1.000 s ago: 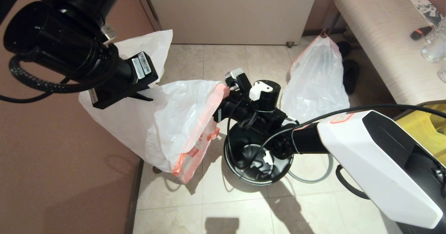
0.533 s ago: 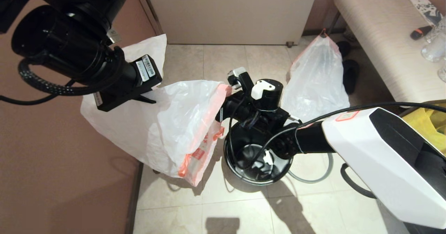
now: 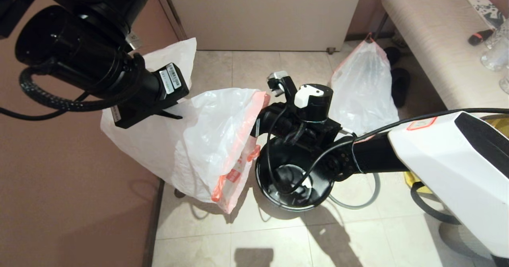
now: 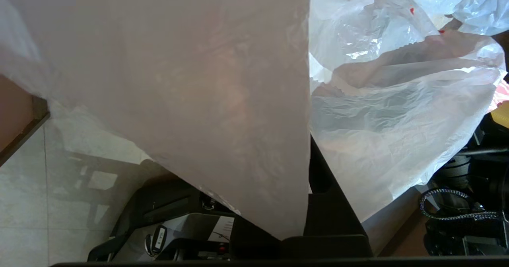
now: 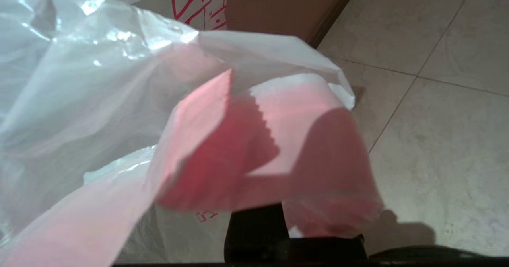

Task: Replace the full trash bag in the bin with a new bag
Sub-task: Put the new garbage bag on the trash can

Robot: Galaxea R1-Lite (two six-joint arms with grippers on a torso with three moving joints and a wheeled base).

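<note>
To the left of the bin (image 3: 294,197) at centre frame, both grippers' fingers are clamped on the new bag (image 3: 199,139): left gripper (image 3: 175,114), right gripper (image 3: 260,114) at its orange hem.

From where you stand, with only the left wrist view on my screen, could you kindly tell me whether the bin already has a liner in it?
Observer: No. In the head view the bin is bare black inside, and its grey ring lies on the floor beside it.
Operator: Thank you. Where is the right gripper?
Observer: The right gripper is at the orange-red hem of the new bag, to the left of the bin, shut on that hem.
Operator: And the full trash bag?
Observer: The full trash bag stands on the floor beyond the bin, near the bench.
</note>
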